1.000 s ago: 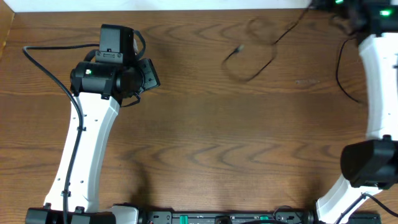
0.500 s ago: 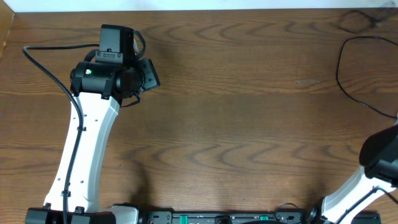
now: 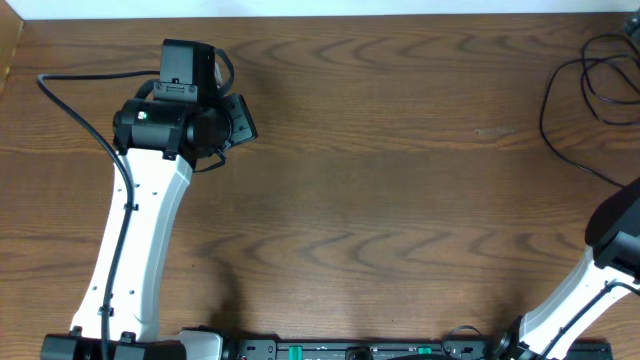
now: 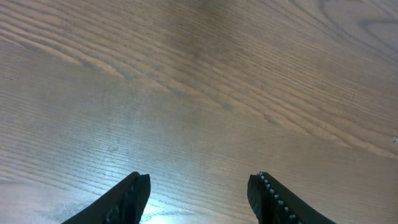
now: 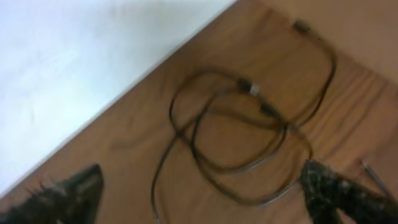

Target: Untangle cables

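Observation:
A thin black cable (image 5: 247, 201) lies in loose overlapping loops on the wooden table, close to its far edge, with a small plug end (image 5: 251, 88) near the middle of the loops. From overhead the same cable (image 3: 586, 72) sits in the far right corner. My right gripper (image 5: 205, 199) hovers over it, open wide, with a finger on either side of the loops and nothing held. It is outside the overhead view. My left gripper (image 4: 199, 193) is open above bare wood at the far left, with nothing between its fingers.
A thicker black arm lead (image 3: 545, 110) curves over the left side of the table along the left arm. The left arm (image 3: 150, 200) stretches up the left side. The table's far edge (image 5: 180, 59) runs just behind the loops.
The right arm pulled the black cable from the back middle to the far right corner, then opened its gripper and let it drop. The left arm has not moved.

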Action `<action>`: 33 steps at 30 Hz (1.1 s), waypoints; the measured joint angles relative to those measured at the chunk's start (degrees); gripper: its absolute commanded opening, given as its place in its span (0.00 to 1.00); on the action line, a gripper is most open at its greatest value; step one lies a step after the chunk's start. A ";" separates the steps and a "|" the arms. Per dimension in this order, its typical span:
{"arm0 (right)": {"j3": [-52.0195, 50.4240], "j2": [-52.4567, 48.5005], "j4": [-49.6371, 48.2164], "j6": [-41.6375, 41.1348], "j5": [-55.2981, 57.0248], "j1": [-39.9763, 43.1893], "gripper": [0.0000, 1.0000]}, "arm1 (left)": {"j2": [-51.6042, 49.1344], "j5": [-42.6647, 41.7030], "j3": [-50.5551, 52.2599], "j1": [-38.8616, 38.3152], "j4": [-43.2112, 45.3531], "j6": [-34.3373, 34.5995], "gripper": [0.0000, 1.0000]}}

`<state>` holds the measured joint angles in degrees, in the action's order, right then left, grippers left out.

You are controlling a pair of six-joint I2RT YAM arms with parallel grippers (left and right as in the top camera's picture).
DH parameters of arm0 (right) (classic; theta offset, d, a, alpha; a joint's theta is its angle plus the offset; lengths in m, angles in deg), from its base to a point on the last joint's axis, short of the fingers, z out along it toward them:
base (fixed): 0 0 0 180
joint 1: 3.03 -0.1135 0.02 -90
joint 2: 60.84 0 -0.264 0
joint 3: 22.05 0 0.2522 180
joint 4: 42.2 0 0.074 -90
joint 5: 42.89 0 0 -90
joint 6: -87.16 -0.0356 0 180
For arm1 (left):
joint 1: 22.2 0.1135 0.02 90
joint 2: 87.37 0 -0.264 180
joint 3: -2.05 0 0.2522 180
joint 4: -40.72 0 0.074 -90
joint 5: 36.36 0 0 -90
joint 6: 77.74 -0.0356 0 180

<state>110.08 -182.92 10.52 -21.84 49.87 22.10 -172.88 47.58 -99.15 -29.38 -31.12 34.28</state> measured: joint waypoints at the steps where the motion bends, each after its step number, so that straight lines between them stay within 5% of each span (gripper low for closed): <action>1: 0.00 0.13 2.23 -0.07 -2.36 -0.02 0.99 | 0.00 0.02 0.00 0.00 -0.04 0.00 0.61; 4: -0.02 1.07 7.67 0.15 -8.31 -0.13 0.99 | 0.00 0.02 0.00 0.00 -0.02 0.13 0.79; 5: -0.02 1.73 9.51 0.48 -10.73 -0.24 0.99 | 0.00 0.02 0.00 0.00 -0.02 0.02 0.96; 6: -0.02 2.86 11.80 1.25 -13.92 -0.52 0.99 | 0.00 0.02 0.00 0.00 -0.02 -0.26 0.98; 12: -0.02 13.51 22.38 9.53 -23.61 -5.57 0.99 | 0.00 0.00 0.00 0.00 -0.04 -0.22 0.98; 21: 0.15 35.23 36.57 18.27 -19.74 -16.90 0.99 | 0.00 0.00 0.00 0.00 -0.02 -0.22 0.98; 33: 0.42 54.14 38.84 19.63 -18.32 -19.23 0.99 | 0.00 0.00 0.00 0.00 0.00 -0.22 0.99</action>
<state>110.49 -128.78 49.36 -2.21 31.56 2.87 -172.88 47.58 -99.15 -29.38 -31.12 34.07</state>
